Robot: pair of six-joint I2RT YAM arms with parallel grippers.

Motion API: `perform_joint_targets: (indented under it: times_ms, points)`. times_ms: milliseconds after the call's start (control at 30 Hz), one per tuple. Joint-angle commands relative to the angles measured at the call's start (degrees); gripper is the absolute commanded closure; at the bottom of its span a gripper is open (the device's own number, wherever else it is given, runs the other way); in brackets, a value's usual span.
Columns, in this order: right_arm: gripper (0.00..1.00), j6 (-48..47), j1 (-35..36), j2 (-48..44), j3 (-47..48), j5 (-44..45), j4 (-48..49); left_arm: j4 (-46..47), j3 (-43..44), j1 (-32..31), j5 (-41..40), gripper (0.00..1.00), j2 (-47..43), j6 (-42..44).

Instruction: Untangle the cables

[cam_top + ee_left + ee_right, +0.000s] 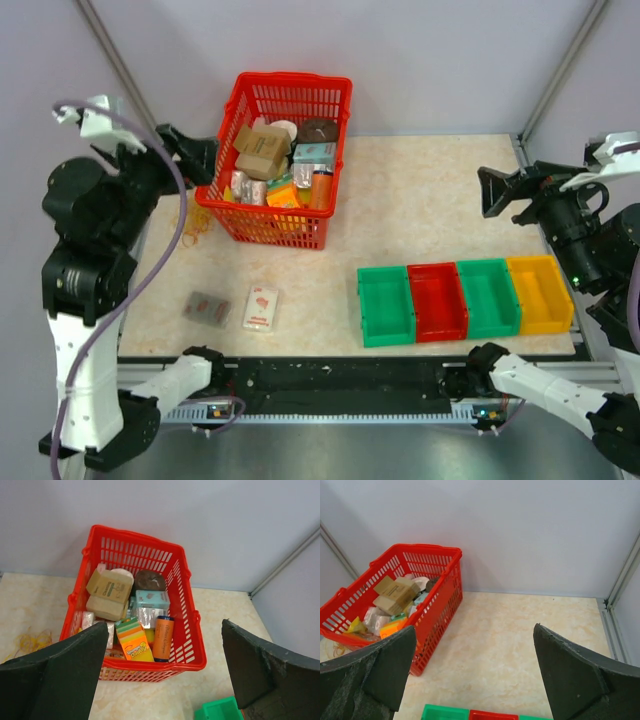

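Observation:
The cables [193,229] are a small tangle of thin yellow and orange loops lying on the table just left of the red basket [336,150]. They also show at the left edge of the left wrist view [29,641] and faintly in the right wrist view [338,650]. My left gripper [188,152] is open and empty, raised at the back left next to the basket's left side, apart from the cables. My right gripper [497,193] is open and empty, raised at the far right. Both wrist views show the jaws wide apart with nothing between them.
The red basket [191,628] holds boxes, a sponge pack and an orange tube. A row of green, red, green and yellow bins [465,299] stands at the front right. Two flat packets [260,308] lie at the front left. Grey walls enclose the table.

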Motion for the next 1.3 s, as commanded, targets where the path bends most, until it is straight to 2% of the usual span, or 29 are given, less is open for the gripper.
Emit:
perform_joint_targets:
  times_ms: [0, 67, 133, 267, 333, 367, 533, 633, 733, 833, 967, 1100, 1267]
  points:
    - [0.01, 1.0, -0.5, 1.2, 1.0, -0.8, -0.9, -13.1, 8.2, 3.5, -3.2, 0.01, 11.2, -3.0]
    - [0.01, 0.9, -0.5, 1.7, 0.9, -2.2, -1.5, -13.0, 7.8, 9.9, 2.2, 0.01, 15.0, -7.1]
    - [0.01, 1.3, -0.5, 1.3, 0.4, -4.0, -1.5, -9.1, 4.3, 21.7, 9.6, 0.01, 15.8, -12.5]
    - [0.01, 3.0, -0.4, 1.2, -1.0, -5.7, -1.6, 1.9, -9.6, 36.9, 6.2, 0.02, 14.0, -26.8]
    - [0.01, 4.4, -0.5, 1.1, -1.6, -7.1, -1.7, 9.7, -18.5, 39.9, 3.7, 0.02, 14.1, -33.6]
    - [0.01, 4.6, -0.5, 1.1, -1.8, -8.0, -1.7, 11.8, -22.4, 40.8, 3.9, 0.02, 15.0, -35.7]
    - [0.01, 5.0, -0.5, 0.5, -2.8, -8.9, -1.8, 17.6, -27.4, 43.8, 6.3, 0.02, 24.6, -40.4]
    - [0.01, 4.7, -0.5, -0.7, -3.5, -7.9, -1.7, 25.8, -29.6, 45.7, 18.6, 0.02, 30.8, -41.1]
    - [0.01, 4.9, -0.5, -1.6, -4.6, -7.6, -1.6, 27.2, -27.3, 45.0, 22.9, 0.02, 37.6, -40.7]
    - [0.01, 5.2, -0.5, -2.3, -5.8, -7.4, -0.9, 27.8, -28.4, 45.0, 28.1, 0.02, 43.2, -44.3]
    - [0.01, 5.5, -0.5, -2.5, -6.3, -8.2, -0.2, 30.8, -29.3, 43.4, 26.9, 0.02, 46.7, -45.2]
    - [0.01, 5.4, -0.5, -2.7, -6.2, -8.7, -0.2, 29.1, -25.8, 41.4, 26.9, 0.03, 52.6, -45.1]
    - [0.01, 5.8, -0.5, -3.5, -6.7, -9.2, -0.2, 28.8, -25.1, 40.7, 25.1, 0.09, 57.6, -45.8]
